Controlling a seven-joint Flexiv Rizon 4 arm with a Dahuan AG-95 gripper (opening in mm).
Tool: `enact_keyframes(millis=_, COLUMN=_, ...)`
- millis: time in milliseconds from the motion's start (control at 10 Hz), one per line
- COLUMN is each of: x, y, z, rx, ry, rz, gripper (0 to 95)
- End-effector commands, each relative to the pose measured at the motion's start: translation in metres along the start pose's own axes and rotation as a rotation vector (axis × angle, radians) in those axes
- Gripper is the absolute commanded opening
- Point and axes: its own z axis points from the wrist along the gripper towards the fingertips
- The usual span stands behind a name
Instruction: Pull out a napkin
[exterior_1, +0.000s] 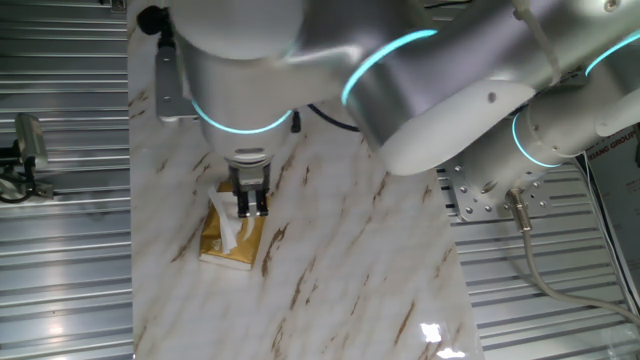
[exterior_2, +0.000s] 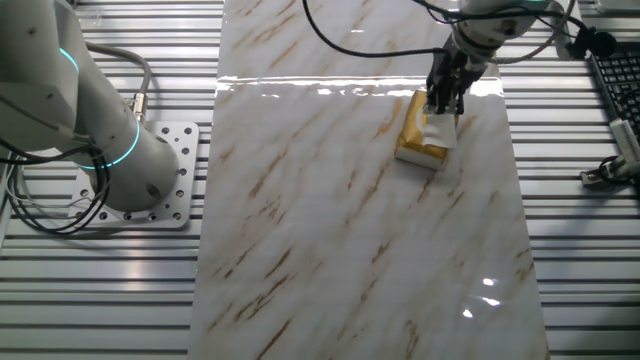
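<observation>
The flat golden tissue pack (exterior_1: 236, 250) lies on the marble table top, and also shows in the other fixed view (exterior_2: 411, 143). A white napkin (exterior_1: 229, 232) sticks up out of its top slot, crumpled; in the other fixed view the napkin (exterior_2: 439, 130) reaches up to the fingertips. My gripper (exterior_1: 252, 210) points straight down over the pack's far end, its black fingers close together and not yet holding the napkin. The gripper (exterior_2: 443, 104) also shows in the other fixed view. The arm hides the part of the table behind the pack.
The marble table top (exterior_1: 330, 270) is a narrow strip with ribbed metal flooring on both sides. The arm's base plate (exterior_2: 150, 190) stands to one side of it. A keyboard (exterior_2: 615, 80) and a clamp lie off the opposite side.
</observation>
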Motion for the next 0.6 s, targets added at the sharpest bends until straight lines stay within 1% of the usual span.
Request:
enact_keyframes(millis=100, x=0.0016, y=-0.0001, z=-0.0012, rx=0.0, ry=0.001, rz=-0.001, gripper=0.0)
enact_keyframes(millis=200, x=-0.0021, y=0.0024, z=-0.0001, rx=0.001, ry=0.003, rz=0.0, gripper=0.0)
enact_keyframes(millis=600, x=-0.0057, y=0.005, z=0.0043, rx=-0.003, ry=-0.008, rz=-0.001, gripper=0.0)
